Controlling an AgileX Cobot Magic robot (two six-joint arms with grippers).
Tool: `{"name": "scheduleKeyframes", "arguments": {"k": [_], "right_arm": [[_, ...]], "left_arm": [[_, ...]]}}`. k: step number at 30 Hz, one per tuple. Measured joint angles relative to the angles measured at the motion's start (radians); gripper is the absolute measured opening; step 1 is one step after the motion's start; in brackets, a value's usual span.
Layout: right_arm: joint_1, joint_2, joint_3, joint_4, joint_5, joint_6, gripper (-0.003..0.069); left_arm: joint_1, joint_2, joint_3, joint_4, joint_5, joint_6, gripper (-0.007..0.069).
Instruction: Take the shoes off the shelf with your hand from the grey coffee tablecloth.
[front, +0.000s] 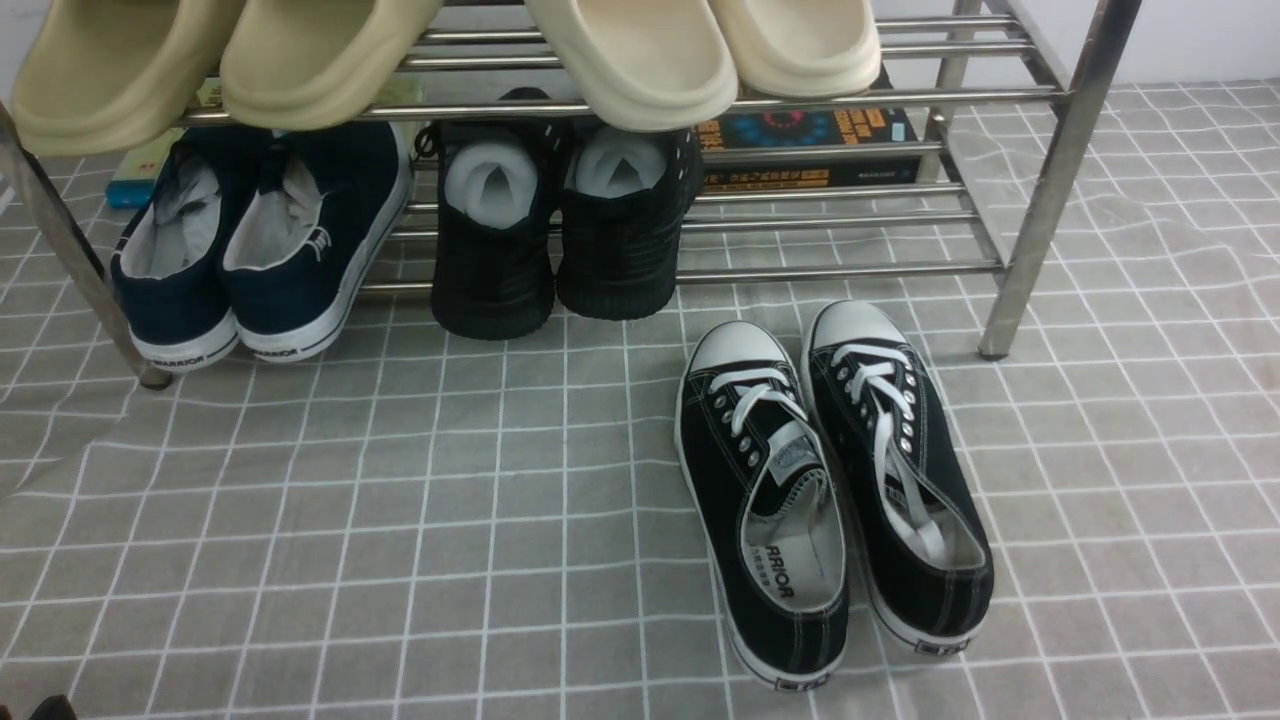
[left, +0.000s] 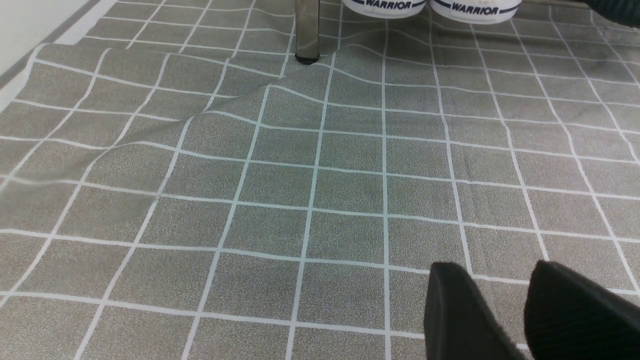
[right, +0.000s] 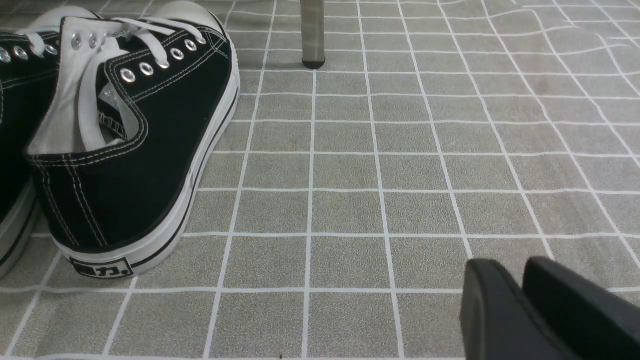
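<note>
The pair of black canvas shoes (front: 830, 490) with white laces stands side by side on the grey tablecloth (front: 400, 520), toes toward the steel shelf (front: 1040, 200), just in front of its right leg. In the right wrist view one shoe's heel (right: 140, 150) is close, with the shelf leg (right: 312, 35) behind it. My right gripper (right: 507, 265) is slightly open and empty, low over the cloth and beside the shoe. My left gripper (left: 495, 267) is open and empty, over bare cloth near the shelf's left leg (left: 306, 30). Only the tips of my left gripper show in the front view.
Navy slip-on sneakers (front: 260, 240) and all-black knit shoes (front: 560, 230) stuffed with white paper sit on the lower tier. Beige slippers (front: 640, 60) lie on the top tier. A dark book (front: 810, 140) lies behind. The cloth is creased at the left (left: 150, 125).
</note>
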Motion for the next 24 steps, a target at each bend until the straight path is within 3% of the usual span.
{"name": "scheduleKeyframes", "arguments": {"k": [24], "right_arm": [[0.000, 0.000, 0.000, 0.000, 0.000, 0.000, 0.0141]], "left_arm": [[0.000, 0.000, 0.000, 0.000, 0.000, 0.000, 0.0240]]}}
